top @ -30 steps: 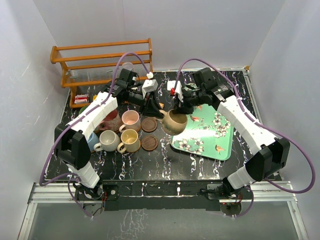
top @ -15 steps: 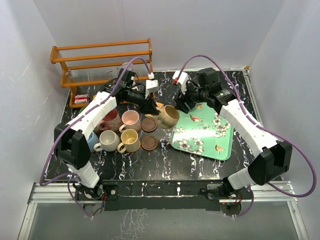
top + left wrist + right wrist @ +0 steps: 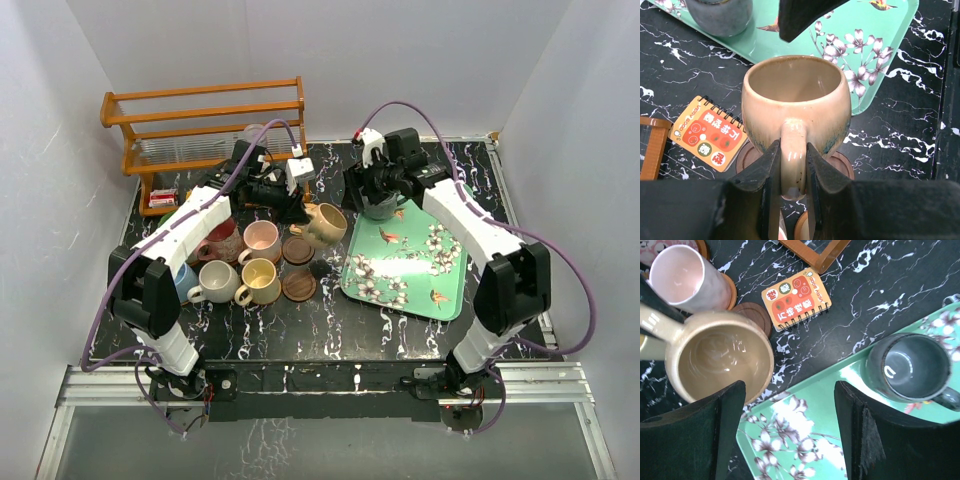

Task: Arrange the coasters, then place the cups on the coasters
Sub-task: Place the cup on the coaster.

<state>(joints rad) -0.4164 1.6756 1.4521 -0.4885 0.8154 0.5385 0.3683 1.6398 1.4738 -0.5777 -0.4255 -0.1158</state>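
Black marbled table, white walls round it.

L gripper: fingers pinched tight on the handle of the tan mug, one each side. Mug is mouth up. In top view its handle points abt 10 o'clock, back at the L wrist. It hangs over dark coasters; not touching.

R gripper: fingers spread wide, nothing btwn them, above the far edge of the green floral tray. In its wrist view the tan mug is at 9 o'clock and the grey mug at 3 o'clock. Grey mug is upright on the tray, handle to abt 4 o'clock.

Orange notebook lies flat at 12 o'clock. Pink mug on a coaster at 10 o'clock.
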